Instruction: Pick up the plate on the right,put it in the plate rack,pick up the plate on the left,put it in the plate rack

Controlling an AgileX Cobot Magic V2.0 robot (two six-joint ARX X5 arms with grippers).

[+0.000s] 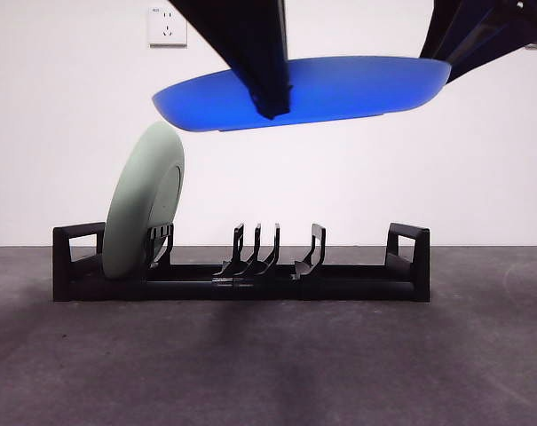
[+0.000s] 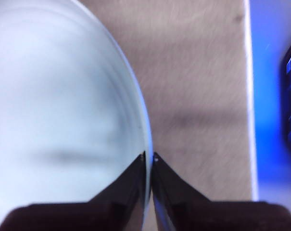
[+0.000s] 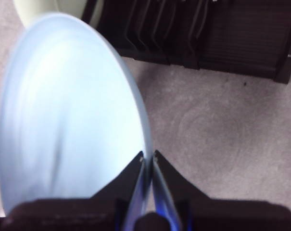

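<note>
Item 1, far left: green plate [image 1: 144, 204]. It stands on edge in the end slot of the plate rack [image 1: 401, 266] and leans a little toward the middle. Count this one as racked.

Item 2, centre: the rack's curved prongs. You have free slots from the middle to the right-hand looped end. The rack sits flat on the dark table [image 1: 268, 355].

Item 3, above the rack: blue plate [image 1: 357, 89]. It is held nearly flat, well clear of the prongs, with its left rim close over the green plate's top edge.

Item 4: left gripper [image 2: 150, 159], jaws pinched tight on this plate's rim.

Item 5: right gripper [image 3: 149, 156], jaws likewise closed on the rim, with the rack ahead of it. The front view shows one arm on the near rim and one at the right rim.

Status: about half done. You have yet to turn the blue plate on edge and lower it into a free slot.
</note>
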